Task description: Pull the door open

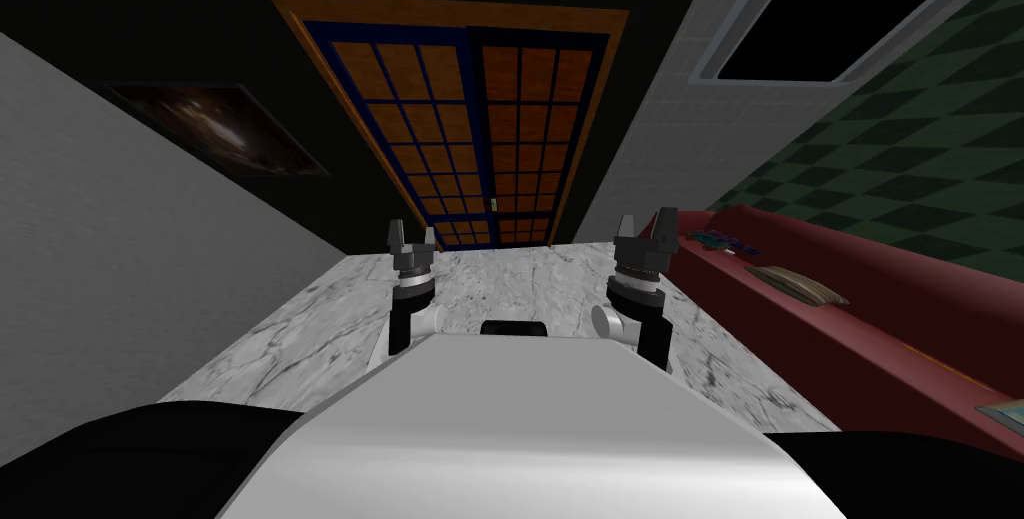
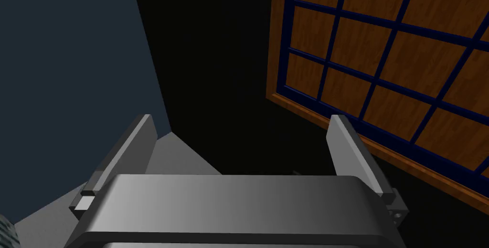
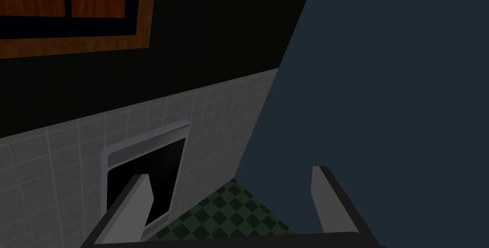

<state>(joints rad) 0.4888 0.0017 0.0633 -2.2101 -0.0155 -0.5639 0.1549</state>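
A double door (image 1: 470, 133) of orange-brown panels in a dark blue grid stands straight ahead in an orange frame, both leaves closed. A small pale handle (image 1: 493, 205) sits at the seam between the leaves, low down. My left gripper (image 1: 411, 239) hangs open in front of the left leaf, well short of it; in the left wrist view its gripper (image 2: 243, 137) points at the door's lower corner (image 2: 382, 68). My right gripper (image 1: 646, 222) is open too, off to the right of the door (image 3: 71, 16), and in the right wrist view the gripper (image 3: 231, 185) holds nothing.
A marbled grey floor (image 1: 520, 288) runs from me to the door. A long dark red sofa (image 1: 850, 313) with small items lines the right side. A grey wall (image 1: 110, 233) closes the left; a dark picture (image 1: 215, 128) hangs on the black wall left of the door. A tiled wall with a window (image 1: 780, 13) stands right.
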